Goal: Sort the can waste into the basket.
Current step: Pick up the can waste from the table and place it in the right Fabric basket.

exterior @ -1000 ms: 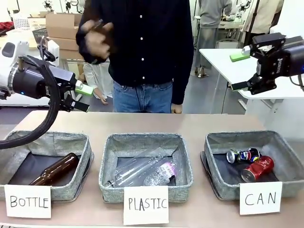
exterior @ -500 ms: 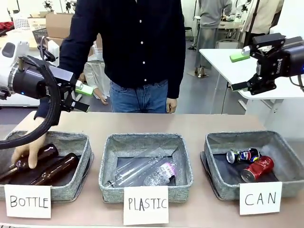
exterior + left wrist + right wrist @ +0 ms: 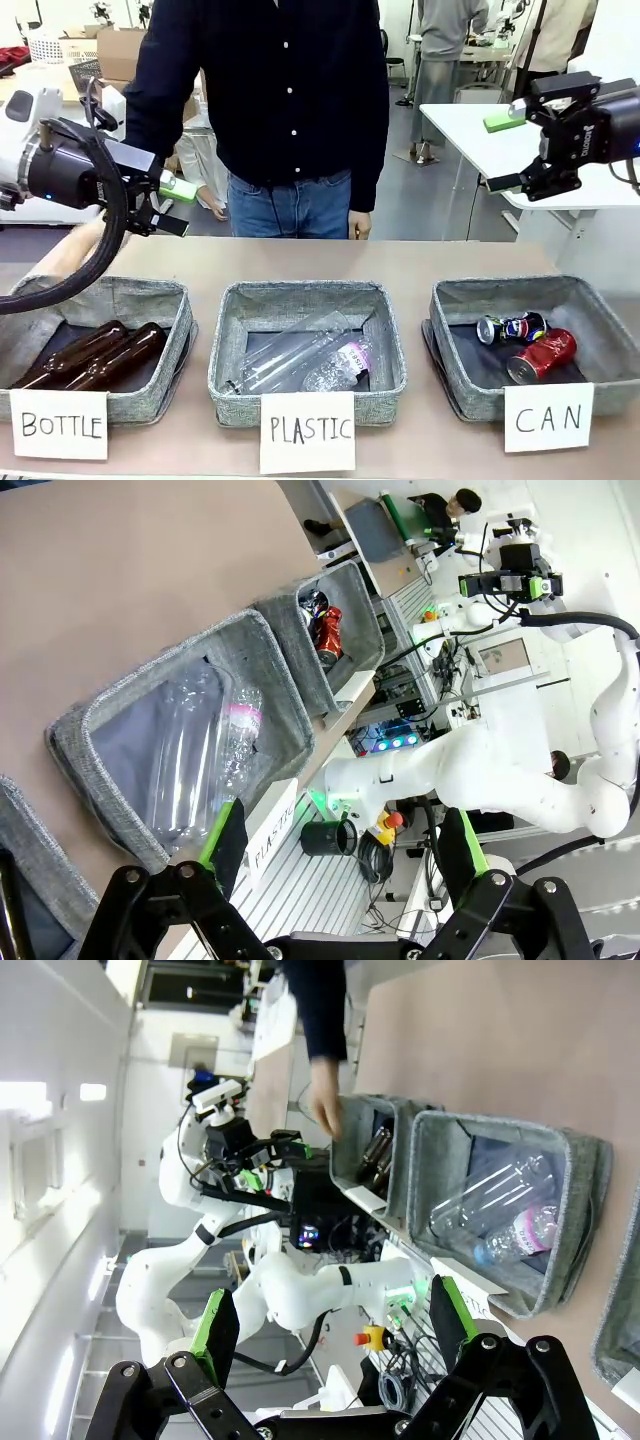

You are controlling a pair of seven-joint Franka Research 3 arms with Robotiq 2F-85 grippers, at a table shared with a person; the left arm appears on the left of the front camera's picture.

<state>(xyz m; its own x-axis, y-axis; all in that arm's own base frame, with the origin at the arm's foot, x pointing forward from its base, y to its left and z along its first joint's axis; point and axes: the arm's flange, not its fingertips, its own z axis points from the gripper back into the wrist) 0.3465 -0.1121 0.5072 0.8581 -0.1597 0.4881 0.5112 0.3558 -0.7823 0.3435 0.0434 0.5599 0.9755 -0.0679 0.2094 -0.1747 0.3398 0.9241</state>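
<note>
- Front view, lower edge of the frame: three handwritten cards stand before three grey baskets. The CAN card [image 3: 548,417] sits at lower right, the PLASTIC card [image 3: 307,430] at centre, the BOTTLE card [image 3: 58,424] at lower left.
- Just behind the CAN card, the basket [image 3: 455,300] holds both pieces of can waste: the red can [image 3: 541,355] lies on its side on the dark bottom, and the blue can [image 3: 512,327] lies just beside it, toward the far wall.
- The middle basket [image 3: 228,345] holds clear plastic bottles [image 3: 300,362]; the left basket [image 3: 175,330] holds two brown bottles [image 3: 95,355] lying side by side.
- The worktop [image 3: 400,260] beyond the baskets shows no loose can, so I judge the sorting of cans done, or nearly so.
- At mid-left, the left tool [image 3: 172,205] hangs above the left basket, its fingers spread apart and holding nothing.
- At upper right, the right tool [image 3: 505,150] hovers high above the can basket, wide open and empty.
- At the far side stands a person [image 3: 270,100] in a dark shirt; one hand [image 3: 60,262] is near the far left corner of the left basket.
- Advice for this step: keep both arms high and clear of that hand. If another can comes, grip it across its body and release it low over the right-hand basket.
</note>
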